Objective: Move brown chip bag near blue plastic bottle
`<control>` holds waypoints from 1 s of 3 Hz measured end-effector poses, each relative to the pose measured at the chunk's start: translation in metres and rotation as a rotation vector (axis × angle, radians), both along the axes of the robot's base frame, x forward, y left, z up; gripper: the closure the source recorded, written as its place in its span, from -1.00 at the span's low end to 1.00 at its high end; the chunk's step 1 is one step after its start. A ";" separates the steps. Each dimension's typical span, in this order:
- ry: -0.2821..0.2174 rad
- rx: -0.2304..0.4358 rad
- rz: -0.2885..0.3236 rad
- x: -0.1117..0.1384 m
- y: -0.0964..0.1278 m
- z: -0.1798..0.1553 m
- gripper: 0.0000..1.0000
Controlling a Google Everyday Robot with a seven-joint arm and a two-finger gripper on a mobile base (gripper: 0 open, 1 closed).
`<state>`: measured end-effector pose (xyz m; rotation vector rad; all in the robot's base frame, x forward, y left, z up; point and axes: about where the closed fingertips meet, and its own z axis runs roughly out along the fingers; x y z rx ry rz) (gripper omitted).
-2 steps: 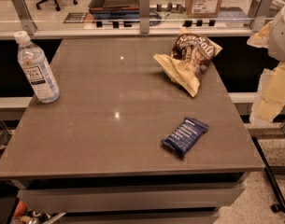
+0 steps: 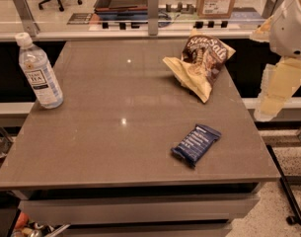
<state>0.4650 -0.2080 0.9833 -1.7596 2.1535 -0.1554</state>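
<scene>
The grey table (image 2: 115,147) carries the blue plastic bottle (image 2: 40,75) upright at far left, the brown chip bag (image 2: 199,65) at far right (crumpled), and a blue wrapped bar (image 2: 196,144) nearer the front. The gripper (image 2: 272,97) hangs beyond its right edge.

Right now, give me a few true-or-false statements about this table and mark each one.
1. The brown chip bag lies at the far right of the table. True.
2. The blue plastic bottle lies on its side. False: it stands upright at the left edge.
3. The gripper touches the bag. False: it hangs beyond the right edge of the table, apart from the bag.
4. A dark blue wrapped bar lies nearer the camera than the bag. True.
</scene>
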 end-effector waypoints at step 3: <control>-0.183 -0.023 0.169 0.078 0.029 -0.016 -1.00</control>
